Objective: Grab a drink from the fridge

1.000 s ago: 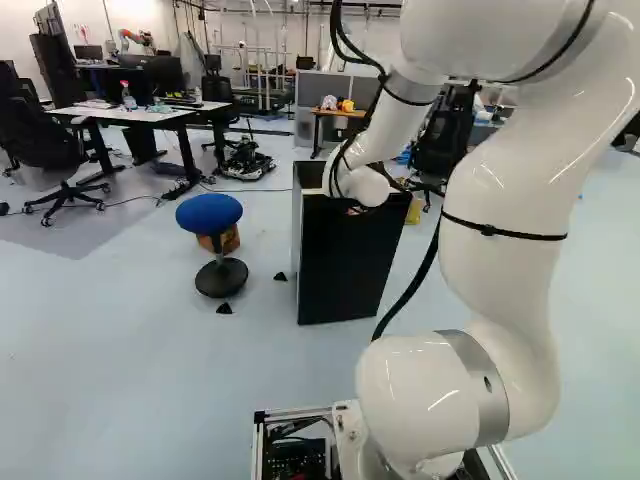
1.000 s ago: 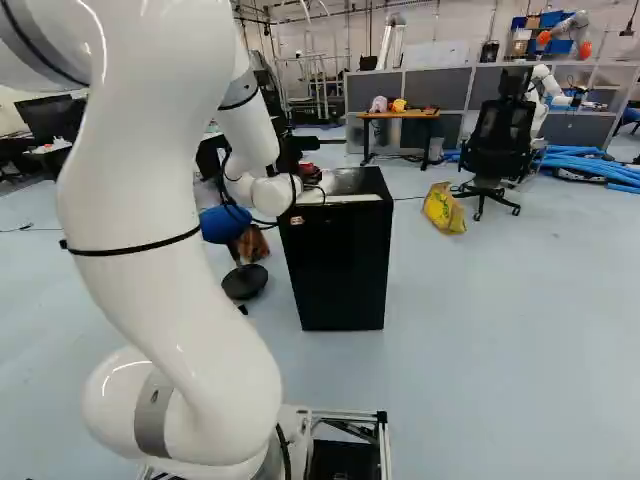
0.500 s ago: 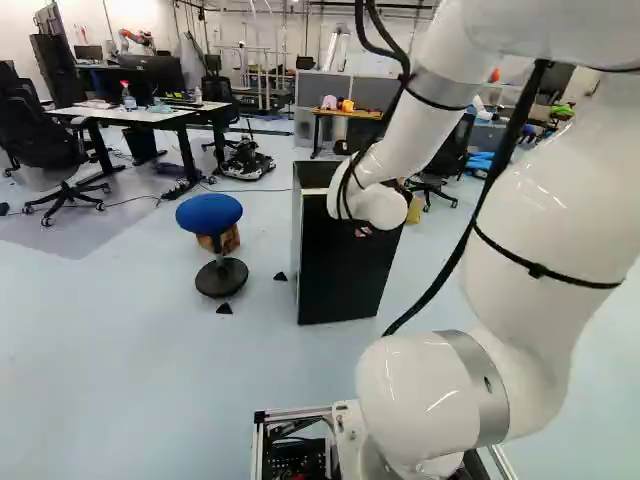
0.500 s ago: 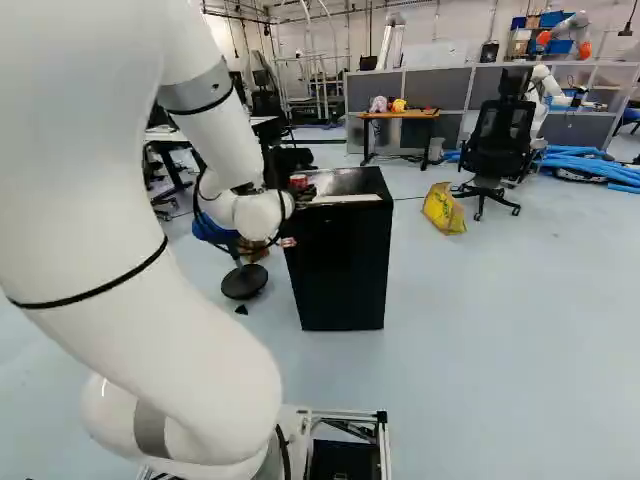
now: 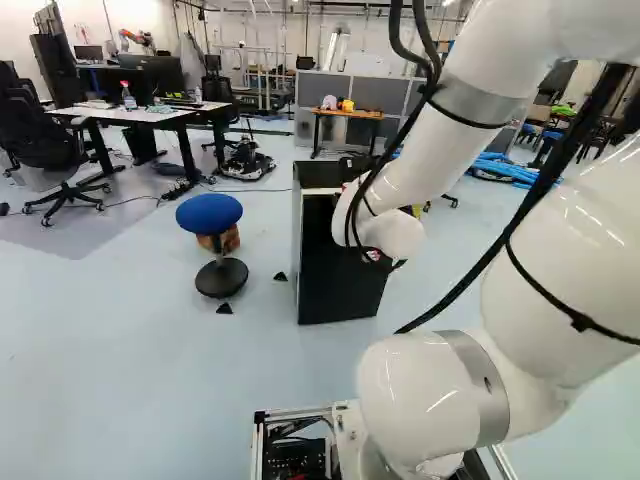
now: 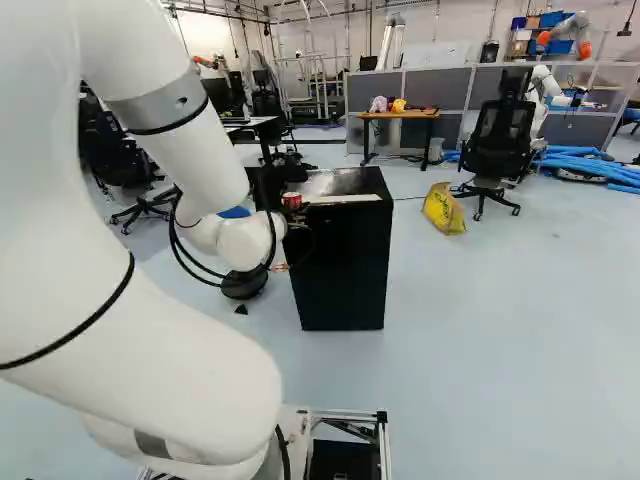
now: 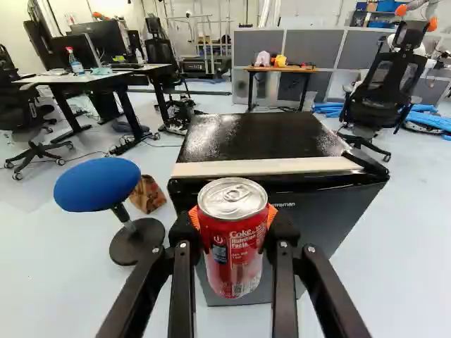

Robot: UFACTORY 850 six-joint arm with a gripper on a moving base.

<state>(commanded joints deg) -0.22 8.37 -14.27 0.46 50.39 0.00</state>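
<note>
Hand (image 7: 233, 217) closed on the can (image 7: 237, 264), gripping both sides; can upright, long axis across the fingers. Fridge (image 7: 320, 204) beyond it at the hand's 12 o'clock, stool (image 7: 99, 184) at 11. Grab looks done; I'd back off toward 6, can level.

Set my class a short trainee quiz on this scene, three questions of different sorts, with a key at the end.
1. Short answer: what is the tool gripping?
2. True or false: the stool near the fridge has a black seat.
3. Multiple choice: what colour are the tool's pads?
(a) green
(b) orange
(c) white

Key: 1. a red drink can; 2. false, its seat is blue; 3. b
</note>
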